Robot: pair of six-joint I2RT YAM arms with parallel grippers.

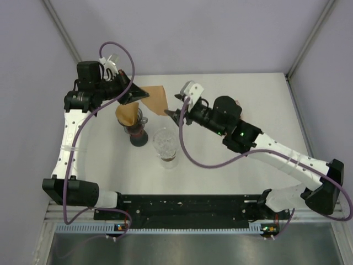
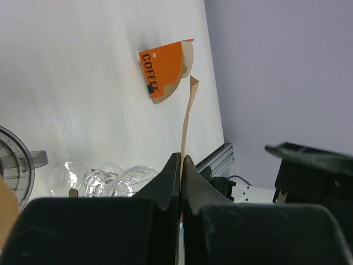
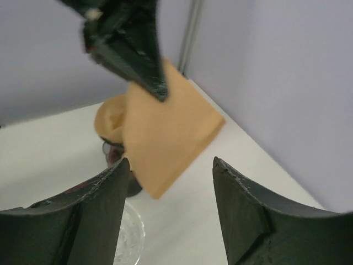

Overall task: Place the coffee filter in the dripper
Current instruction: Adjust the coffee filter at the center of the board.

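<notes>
My left gripper (image 1: 132, 93) is shut on the edge of a flat brown coffee filter (image 1: 157, 99) and holds it above the table. In the left wrist view the filter (image 2: 186, 124) shows edge-on between the closed fingers (image 2: 165, 187). A second brown filter (image 1: 127, 113) stands opened as a cone in the dripper (image 1: 138, 134). My right gripper (image 1: 175, 117) is open and empty, just right of the held filter. In the right wrist view the filter (image 3: 171, 138) hangs in front of the open right gripper (image 3: 171, 171), with the cone (image 3: 109, 118) behind it.
A clear glass (image 1: 165, 144) stands right of the dripper; it also shows in the right wrist view (image 3: 129, 237). An orange coffee packet (image 2: 164, 70) lies on the table near the far edge. Grey walls enclose the table on three sides.
</notes>
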